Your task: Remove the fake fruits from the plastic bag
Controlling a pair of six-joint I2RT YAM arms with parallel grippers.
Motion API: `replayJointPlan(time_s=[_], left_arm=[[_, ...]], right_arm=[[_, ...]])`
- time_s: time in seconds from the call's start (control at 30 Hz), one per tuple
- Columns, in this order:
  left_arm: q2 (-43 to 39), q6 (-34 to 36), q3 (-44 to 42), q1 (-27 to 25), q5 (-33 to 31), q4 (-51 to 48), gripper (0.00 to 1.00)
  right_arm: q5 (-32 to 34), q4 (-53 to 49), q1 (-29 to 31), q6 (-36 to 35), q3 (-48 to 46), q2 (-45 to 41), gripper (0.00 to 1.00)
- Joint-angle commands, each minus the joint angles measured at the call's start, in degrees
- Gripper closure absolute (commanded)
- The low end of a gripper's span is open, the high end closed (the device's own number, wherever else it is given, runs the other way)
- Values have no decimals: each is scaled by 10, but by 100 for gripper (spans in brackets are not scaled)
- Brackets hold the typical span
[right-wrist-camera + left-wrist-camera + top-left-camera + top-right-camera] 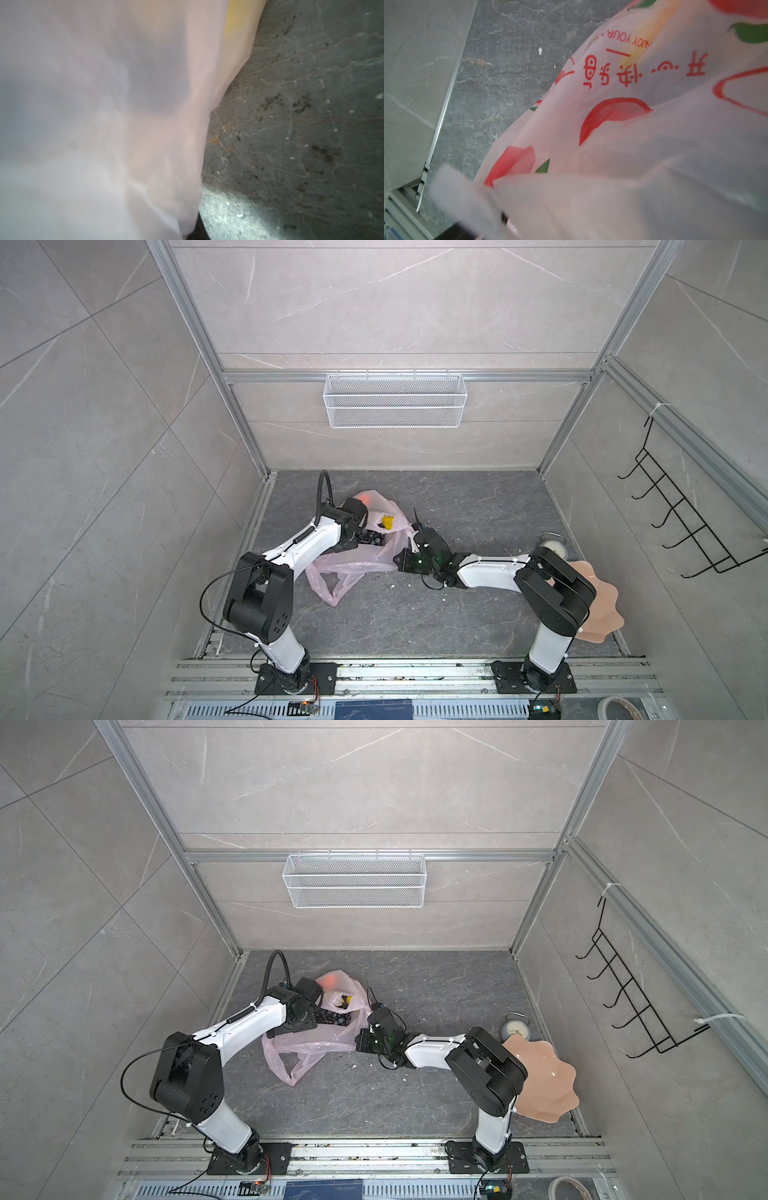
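The plastic bag (353,564) lies on the dark worktop (457,614), toward the back and a bit left of the middle. Its loop handles (332,587) point to the front. The fake fruits (337,1017) are inside it. A dark grape bunch (372,537) shows at the open mouth. A yellow piece (387,522) sits just behind it, and an orange one (365,499) glows through the thin skin at the back.

The bag is thin, soft and slippery. It looks very light, so it will likely slide and crumple if pulled. The best place to hold it is the edge, to keep the mouth wide. The fruits look light and hard. The grapes are bumpy, so they should be easy to grab. The round ones may roll or slip.

The right pincer (410,545) is closed tight at the bag's right edge and seems to pinch the film there. The left pincer (358,537) reaches into the mouth next to the grapes. The bag covers its camera, so I cannot tell how wide it is.

Loose film is what gets in the way. A peach plate (598,605) and a small clock (552,547) sit well apart on the right, by the right arm.
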Motion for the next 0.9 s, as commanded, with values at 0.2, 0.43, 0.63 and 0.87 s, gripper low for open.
replayJointPlan(time_s=[0.2, 0.43, 0.63, 0.87], left_arm=[[45, 23, 22, 33, -26, 46, 25], [38, 7, -12, 61, 11, 65, 13], [51, 18, -18, 82, 30, 97, 43], [3, 31, -36, 81, 24, 135, 97]], right_arm=[[11, -11, 4, -18, 5, -9, 92], [11, -16, 4, -19, 4, -7, 92], [8, -18, 4, -19, 10, -4, 92], [21, -32, 2, -22, 8, -11, 94]])
